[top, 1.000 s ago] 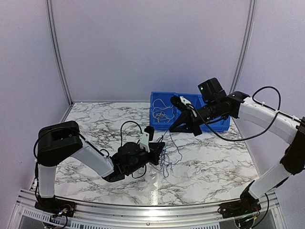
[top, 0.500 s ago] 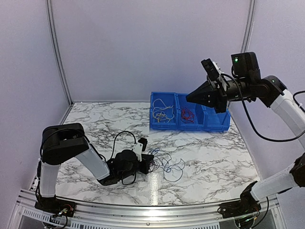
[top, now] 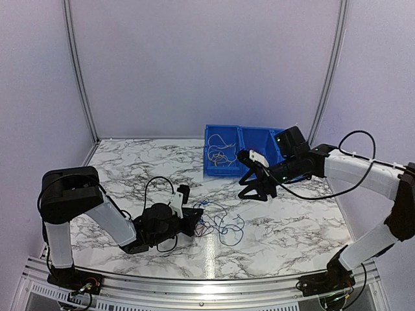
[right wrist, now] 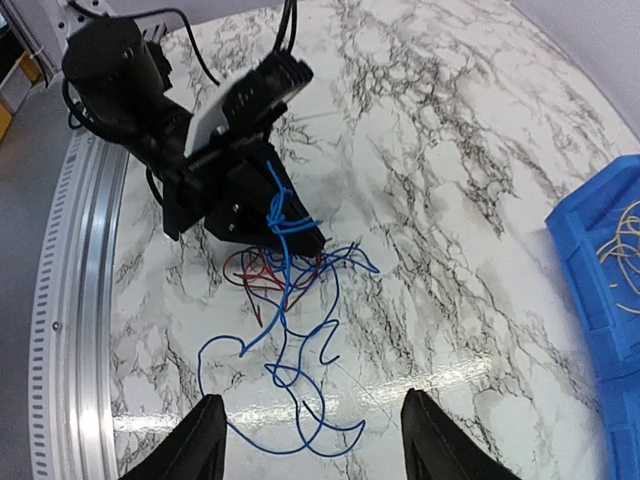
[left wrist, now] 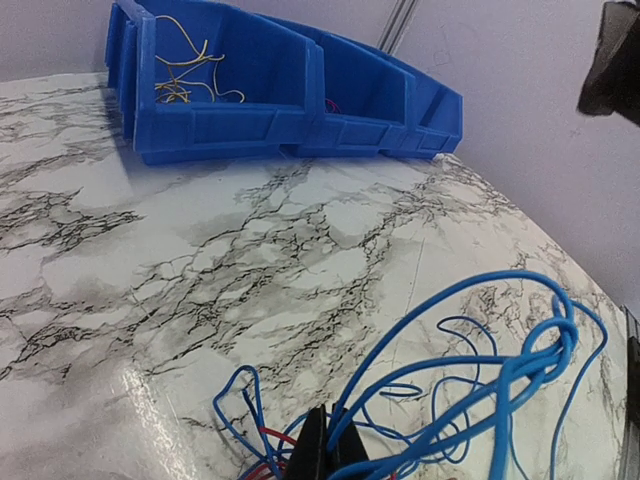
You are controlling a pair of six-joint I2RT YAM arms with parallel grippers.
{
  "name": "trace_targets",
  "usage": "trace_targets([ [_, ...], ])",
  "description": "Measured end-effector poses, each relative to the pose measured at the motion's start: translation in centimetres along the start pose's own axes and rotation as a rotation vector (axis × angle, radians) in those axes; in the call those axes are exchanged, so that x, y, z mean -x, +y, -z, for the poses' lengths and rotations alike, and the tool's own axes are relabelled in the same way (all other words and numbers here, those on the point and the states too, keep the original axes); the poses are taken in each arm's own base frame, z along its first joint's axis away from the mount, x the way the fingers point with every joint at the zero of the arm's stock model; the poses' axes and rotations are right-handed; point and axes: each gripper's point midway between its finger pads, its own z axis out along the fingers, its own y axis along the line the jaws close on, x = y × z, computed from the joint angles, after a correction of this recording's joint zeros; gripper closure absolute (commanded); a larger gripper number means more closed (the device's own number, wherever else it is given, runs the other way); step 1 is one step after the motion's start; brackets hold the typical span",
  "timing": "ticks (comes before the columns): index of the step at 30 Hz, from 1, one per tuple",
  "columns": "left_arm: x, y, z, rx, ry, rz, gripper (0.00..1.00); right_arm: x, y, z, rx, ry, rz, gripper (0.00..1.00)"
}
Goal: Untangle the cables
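Lowered from high, right claw (top: 253,192) hangs mid-frame right, jaws wide, empty; left claw (top: 193,221) pinches tangled thin blue and red cables (top: 222,227), lower centre, on marble-patterned table (top: 298,220). Next strand pull looks imminent.

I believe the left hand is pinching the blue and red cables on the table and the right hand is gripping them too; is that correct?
Not quite. The left hand does pinch the blue and red cables on the table, but the right hand is not gripping them: the right wrist view shows it open, empty and apart from the tangle.
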Motion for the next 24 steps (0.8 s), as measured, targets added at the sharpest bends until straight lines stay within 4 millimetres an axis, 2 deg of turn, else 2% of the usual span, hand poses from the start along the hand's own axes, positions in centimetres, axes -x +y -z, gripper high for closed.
trace_targets([
  [4,1.0,-0.7,0.1,-0.023,-0.028,0.018,1.0,-2.1,0.3,-3.2,0.065,0.068,-0.032,0.35],
  [6,1.4,-0.9,0.2,-0.03,-0.037,0.024,1.0,-2.0,1.1,-4.8,0.108,0.09,-0.022,0.35],
  [9,1.8,-1.3,0.3,-0.044,-0.05,0.033,1.0,-1.2,1.9,-6.7,0.152,0.104,-0.002,0.43],
  [12,2.0,-1.7,0.4,-0.056,-0.056,0.038,1.0,-1.0,1.9,-8.4,0.178,0.119,-0.004,0.62],
  [13,2.1,-1.8,0.5,-0.059,-0.058,0.039,1.0,-1.1,1.8,-8.7,0.181,0.125,-0.009,0.72],
  [15,2.5,-2.0,0.6,-0.067,-0.064,0.042,1.0,-1.4,1.4,-9.5,0.187,0.138,-0.027,0.99],
  [17,2.7,-2.2,0.7,-0.075,-0.068,0.044,0.95,-1.9,1.3,-10.0,0.195,0.149,-0.042,1.0],
  [19,3.0,-2.4,1.0,-0.083,-0.071,0.046,0.84,-2.2,1.4,-10.1,0.203,0.157,-0.054,1.0],
  [20,3.2,-2.4,1.2,-0.087,-0.073,0.045,0.81,-2.2,1.4,-10.1,0.204,0.157,-0.054,1.0],
  [22,3.6,-2.5,1.7,-0.093,-0.082,0.045,0.82,-2.0,1.4,-10.0,0.205,0.153,-0.05,1.0],
  [24,4.1,-2.5,2.3,-0.094,-0.094,0.044,0.9,-1.9,1.6,-9.8,0.206,0.152,-0.044,1.0],
])
